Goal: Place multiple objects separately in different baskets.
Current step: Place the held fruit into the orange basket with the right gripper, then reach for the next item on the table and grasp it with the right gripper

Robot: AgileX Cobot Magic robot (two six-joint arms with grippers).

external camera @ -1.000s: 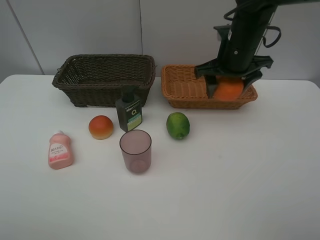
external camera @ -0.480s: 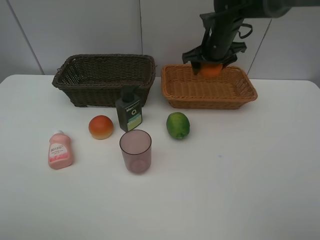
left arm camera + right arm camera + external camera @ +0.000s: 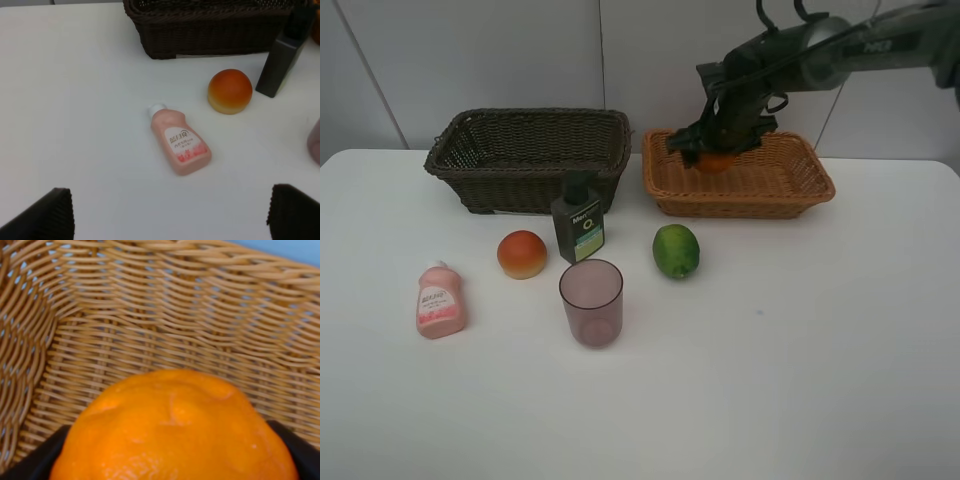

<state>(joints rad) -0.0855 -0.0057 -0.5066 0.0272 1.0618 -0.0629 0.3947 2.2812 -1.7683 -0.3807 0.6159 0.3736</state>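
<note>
One fruit is in hand: the right gripper (image 3: 713, 148) is clamped on the round orange mandarin (image 3: 714, 161), low over the back corner of the shallow light orange-tan wicker basket (image 3: 745, 205). Next, I judge, it should lower slightly and release. The left gripper (image 3: 172, 214) hangs wide open near the small pink bottle (image 3: 180, 148).

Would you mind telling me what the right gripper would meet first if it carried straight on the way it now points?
Most likely the woven inside of the tan basket, near a corner; the mandarin held in the right gripper would touch first, though depth is unclear.
</note>
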